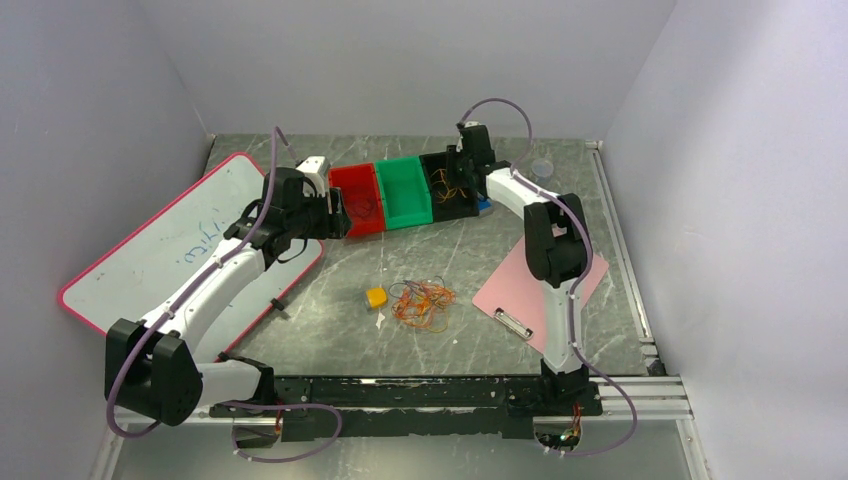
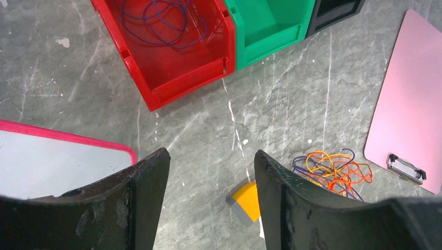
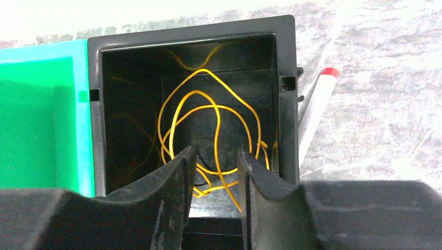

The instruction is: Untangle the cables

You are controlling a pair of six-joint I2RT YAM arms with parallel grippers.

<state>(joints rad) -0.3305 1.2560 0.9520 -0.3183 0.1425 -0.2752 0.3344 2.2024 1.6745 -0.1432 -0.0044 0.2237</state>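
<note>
The limp, probably light tangle of thin orange and purple wire cables (image 1: 422,303), six o'clock from the green plastic bin (image 1: 404,192), suits an outer-loop pinch (left gripper (image 2: 211,156) and right gripper (image 3: 217,153) both parted).

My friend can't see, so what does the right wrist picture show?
Yellow cable loops lie in a black bin, the right pincer open above it. A green bin sits left, a red-capped marker right.

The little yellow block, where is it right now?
In the top view, the small yellow block lies mid-table, just left of the tangle of thin orange and purple cables, on the near side of the red plastic bin.
</note>
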